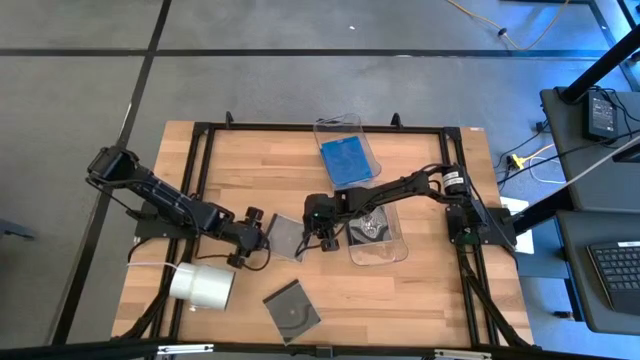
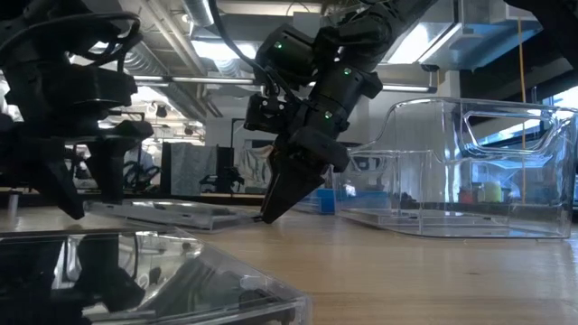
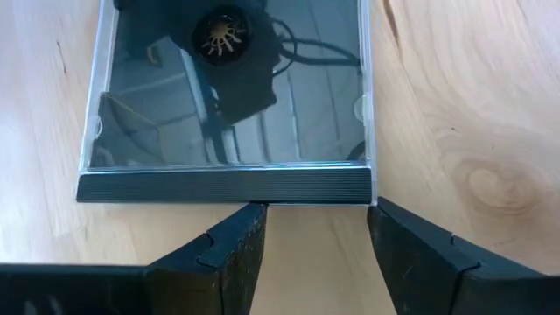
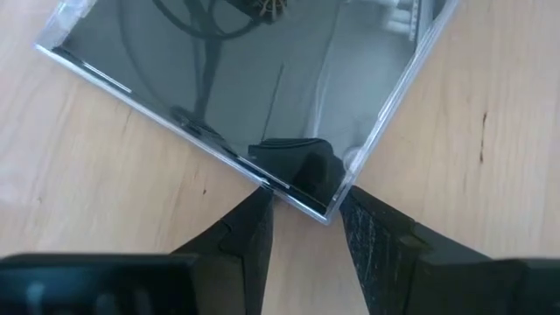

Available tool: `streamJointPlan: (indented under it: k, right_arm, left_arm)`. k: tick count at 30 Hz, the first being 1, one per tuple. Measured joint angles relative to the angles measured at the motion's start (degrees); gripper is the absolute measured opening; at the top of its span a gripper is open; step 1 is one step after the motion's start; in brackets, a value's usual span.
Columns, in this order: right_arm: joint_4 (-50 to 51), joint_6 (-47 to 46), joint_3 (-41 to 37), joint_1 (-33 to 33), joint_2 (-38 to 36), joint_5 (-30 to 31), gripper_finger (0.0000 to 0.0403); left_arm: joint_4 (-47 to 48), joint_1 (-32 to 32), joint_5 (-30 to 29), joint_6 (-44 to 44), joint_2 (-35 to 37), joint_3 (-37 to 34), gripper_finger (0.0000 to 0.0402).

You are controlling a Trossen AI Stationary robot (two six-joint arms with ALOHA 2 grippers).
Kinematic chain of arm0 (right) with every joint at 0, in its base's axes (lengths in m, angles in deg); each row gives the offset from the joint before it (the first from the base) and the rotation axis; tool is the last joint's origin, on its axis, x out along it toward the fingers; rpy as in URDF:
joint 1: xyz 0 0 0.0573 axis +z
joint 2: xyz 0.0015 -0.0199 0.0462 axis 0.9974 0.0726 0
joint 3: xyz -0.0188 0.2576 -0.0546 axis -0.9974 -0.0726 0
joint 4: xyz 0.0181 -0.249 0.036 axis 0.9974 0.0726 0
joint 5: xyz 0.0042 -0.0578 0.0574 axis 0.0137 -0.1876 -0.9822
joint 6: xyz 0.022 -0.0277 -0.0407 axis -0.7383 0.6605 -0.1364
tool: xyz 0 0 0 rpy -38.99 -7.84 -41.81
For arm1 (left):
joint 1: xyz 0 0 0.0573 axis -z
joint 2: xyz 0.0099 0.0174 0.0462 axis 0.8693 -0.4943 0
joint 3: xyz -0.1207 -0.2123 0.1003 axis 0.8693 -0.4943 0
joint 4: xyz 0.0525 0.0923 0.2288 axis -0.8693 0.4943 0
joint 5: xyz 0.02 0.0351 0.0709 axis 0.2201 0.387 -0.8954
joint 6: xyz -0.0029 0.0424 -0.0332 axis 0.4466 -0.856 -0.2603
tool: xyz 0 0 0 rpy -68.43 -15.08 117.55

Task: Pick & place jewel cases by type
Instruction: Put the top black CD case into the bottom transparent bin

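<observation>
A dark jewel case (image 1: 287,238) lies flat on the table's middle, between my two grippers. My left gripper (image 3: 315,214) stands open at the case's left side, its fingertips just short of the ribbed spine edge (image 3: 223,185). My right gripper (image 4: 302,206) comes at the case's right corner, slanting down, with that corner between its fingers. A second dark jewel case (image 1: 292,310) lies near the front edge. A blue jewel case (image 1: 345,160) lies in the far clear bin (image 1: 330,125). My left gripper: I cannot tell whether its fingertips (image 3: 249,219) touch the spine edge. My right gripper has the case's corner (image 4: 325,210) between its two fingers. One fingertip (image 4: 258,206) stands against each of the two edges that meet there. The fingers slant down from the table's right, and the case lies flat on the wood.
A second clear bin (image 1: 392,252) with a dark case and disc in it stands just right of my right gripper. A white roll (image 1: 202,285) lies at the front left. A black frame runs around the tabletop.
</observation>
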Motion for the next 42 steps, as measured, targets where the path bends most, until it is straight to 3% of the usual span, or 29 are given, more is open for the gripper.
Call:
streamJointPlan:
  k: [6, 13, 23, 30, 42]
  right_arm:
    - [0.2, 0.2, 0.0, 0.0, 0.0, 0.4, 0.0139]
    - [0.4, -0.2, 0.0, -0.1, 0.0, 1.0, 0.0139]
    - [-1.1, -0.1, 0.0, -0.1, 0.2, 1.2, 0.0139]
    - [-1.3, -0.1, 0.1, -0.1, 0.2, 1.6, 0.0139]
    - [-1.2, 0.0, 0.1, -0.1, 0.2, 1.2, 0.0139]
  left_arm:
    - [-0.8, 1.8, -3.9, -1.7, 0.0, 0.0, 0.0198]
    - [-1.7, 5.9, -18.6, -5.4, 0.1, 0.0, 0.0198]
    - [-10.8, 12.1, -40.1, -9.8, 0.3, 0.7, 0.0198]
    - [-17.5, 12.5, -38.2, -17.1, 0.2, 0.7, 0.0198]
    - [-17.7, 11.6, -40.4, -18.8, 0.1, 0.4, 0.0198]
